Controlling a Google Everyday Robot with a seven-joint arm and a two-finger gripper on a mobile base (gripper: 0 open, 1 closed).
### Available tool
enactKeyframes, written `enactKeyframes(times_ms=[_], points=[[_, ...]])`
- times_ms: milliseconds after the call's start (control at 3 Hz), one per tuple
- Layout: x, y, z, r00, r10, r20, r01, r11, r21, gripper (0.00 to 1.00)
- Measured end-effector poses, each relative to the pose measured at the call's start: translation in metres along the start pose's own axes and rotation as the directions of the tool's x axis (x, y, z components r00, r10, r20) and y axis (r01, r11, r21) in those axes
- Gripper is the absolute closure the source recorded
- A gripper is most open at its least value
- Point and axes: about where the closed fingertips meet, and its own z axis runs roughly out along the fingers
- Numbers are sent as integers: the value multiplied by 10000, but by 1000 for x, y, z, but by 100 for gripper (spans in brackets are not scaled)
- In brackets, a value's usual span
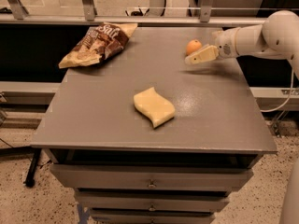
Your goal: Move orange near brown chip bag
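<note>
The orange [193,46] is a small round fruit on the grey table [112,125], at the far right. My gripper [197,55] reaches in from the right at the end of the white arm [254,36] and sits right against the orange's near side, low over the table. The brown chip bag [97,44], crinkled with white "Salt" lettering, lies at the table's far left corner, well away from the orange.
A pale yellow wavy sponge [153,106] lies in the middle of the table. A metal rail [140,18] with upright posts runs along the far edge. Drawers [149,183] sit below the front edge.
</note>
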Motion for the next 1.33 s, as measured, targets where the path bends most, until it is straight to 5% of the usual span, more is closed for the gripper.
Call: enactKeyframes(times_ms=[1000, 1333], points=[[-6, 9, 14, 9991, 60, 415, -54, 9999, -161, 71], [-32, 8, -10, 9949, -702, 720, 694, 9975, 140, 99]])
